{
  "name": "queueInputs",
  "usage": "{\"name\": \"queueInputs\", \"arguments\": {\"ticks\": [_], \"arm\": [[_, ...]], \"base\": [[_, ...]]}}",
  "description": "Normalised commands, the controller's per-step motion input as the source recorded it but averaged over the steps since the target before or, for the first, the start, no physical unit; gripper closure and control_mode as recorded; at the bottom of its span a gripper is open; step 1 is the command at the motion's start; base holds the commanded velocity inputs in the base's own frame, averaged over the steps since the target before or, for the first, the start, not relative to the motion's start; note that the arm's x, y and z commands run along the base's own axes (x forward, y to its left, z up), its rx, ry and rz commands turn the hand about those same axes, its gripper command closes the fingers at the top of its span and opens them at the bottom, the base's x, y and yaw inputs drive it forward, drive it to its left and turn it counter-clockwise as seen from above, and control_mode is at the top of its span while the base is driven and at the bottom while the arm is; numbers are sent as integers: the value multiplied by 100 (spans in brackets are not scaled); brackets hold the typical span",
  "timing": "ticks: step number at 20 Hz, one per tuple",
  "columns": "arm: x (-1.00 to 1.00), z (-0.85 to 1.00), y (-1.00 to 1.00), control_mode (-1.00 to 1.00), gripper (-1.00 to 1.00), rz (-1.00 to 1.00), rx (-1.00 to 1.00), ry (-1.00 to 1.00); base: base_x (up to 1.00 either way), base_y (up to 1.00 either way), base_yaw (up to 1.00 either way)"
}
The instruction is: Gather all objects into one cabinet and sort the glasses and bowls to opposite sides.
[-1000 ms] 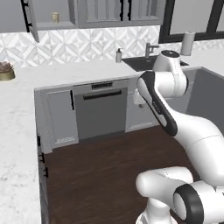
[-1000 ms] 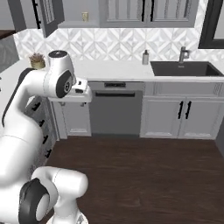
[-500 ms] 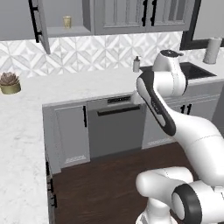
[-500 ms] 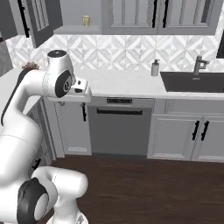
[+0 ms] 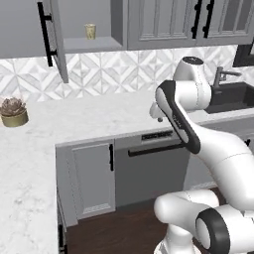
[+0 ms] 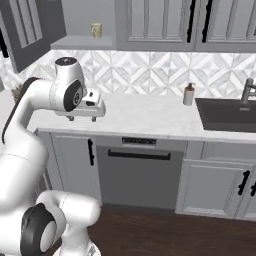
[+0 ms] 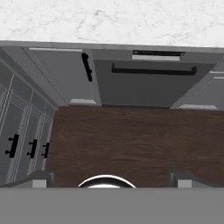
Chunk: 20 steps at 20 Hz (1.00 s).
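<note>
Beige speckled mug (image 5: 90, 31) on the grey wall cabinet (image 5: 92, 45) shelf, door open.
Probably light, rigid, breakable; grip its body. Two-finger end effector (image 6: 82, 118) over the dark wood floor: fingers apart, empty.

Our arm is folded high, elbow raised, wrist level. Our claw (image 6: 82, 119) points straight down, fingers spread wide apart, nothing held between them.

A white marble counter (image 5: 74, 119) runs under a grey-and-white diamond-tile backsplash (image 6: 150, 75), with grey base cabinets (image 6: 212, 187) and a dishwasher (image 6: 137, 172) below, a black sink (image 6: 225, 112) to the right, and dark wood floor (image 7: 131, 140)
</note>
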Motion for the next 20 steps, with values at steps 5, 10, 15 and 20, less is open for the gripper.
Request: {"name": "queueInputs", "arguments": {"ticks": [5,10,15,20], "arm": [[0,0,0,100,-100,0,0,0],[0,0,0,100,-100,0,0,0],[0,0,0,100,-100,0,0,0],[0,0,0,100,-100,0,0,0]], "base": [[100,6,8],[82,29,3],[54,61,6],[95,6,6]]}}
